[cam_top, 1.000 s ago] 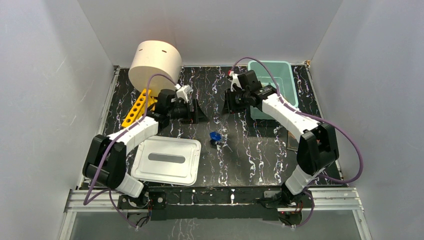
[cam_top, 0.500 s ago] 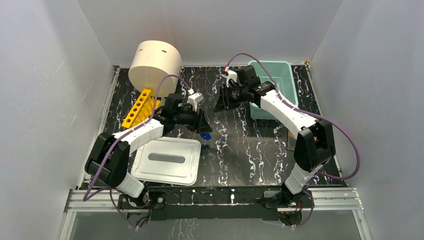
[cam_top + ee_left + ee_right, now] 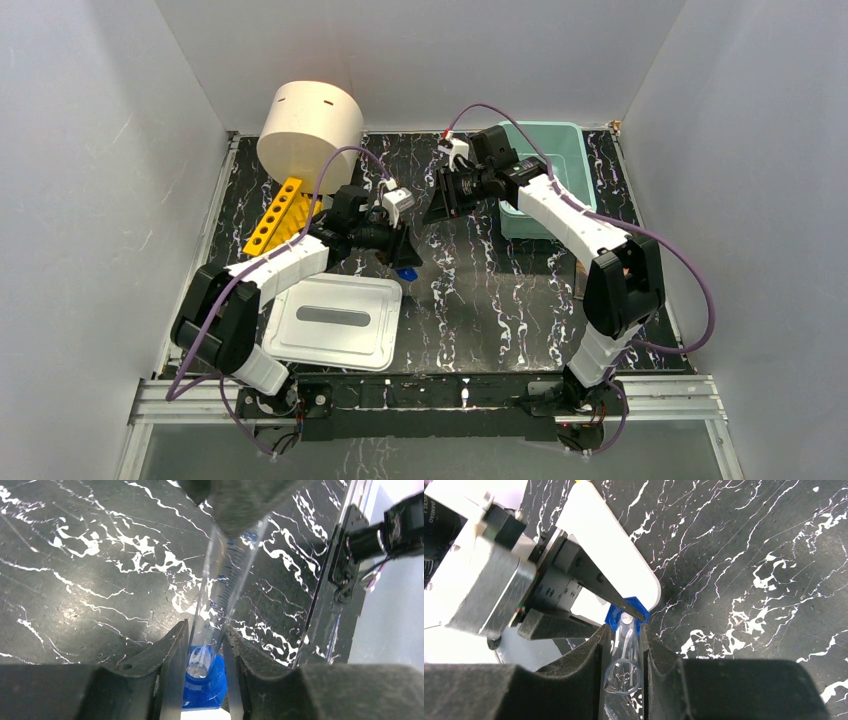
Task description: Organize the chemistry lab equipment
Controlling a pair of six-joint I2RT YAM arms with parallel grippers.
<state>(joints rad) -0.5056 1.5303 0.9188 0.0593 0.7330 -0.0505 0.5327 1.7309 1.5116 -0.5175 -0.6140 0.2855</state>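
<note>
A clear graduated cylinder [image 3: 220, 590] with a blue foot [image 3: 407, 272] slants across the middle of the table between both arms. My left gripper [image 3: 206, 635] is shut on its lower end just above the blue foot [image 3: 205, 685], one finger on each side of the glass. My right gripper [image 3: 625, 635] is shut on the upper end, with the open mouth [image 3: 624, 677] between its fingers. In the top view the left gripper [image 3: 403, 255] sits low beside the white lid, and the right gripper [image 3: 437, 208] is higher and further back.
A white lidded tray [image 3: 335, 322] lies at the front left, right beside the blue foot. A yellow holed rack [image 3: 275, 215] leans under the big cream cylinder [image 3: 310, 125] at the back left. A teal bin [image 3: 548, 170] stands at the back right.
My left arm swung right to the cylinder's foot and its jaws closed on the glass. The blue foot shifted left. My right gripper moved slightly left and back, still holding.
</note>
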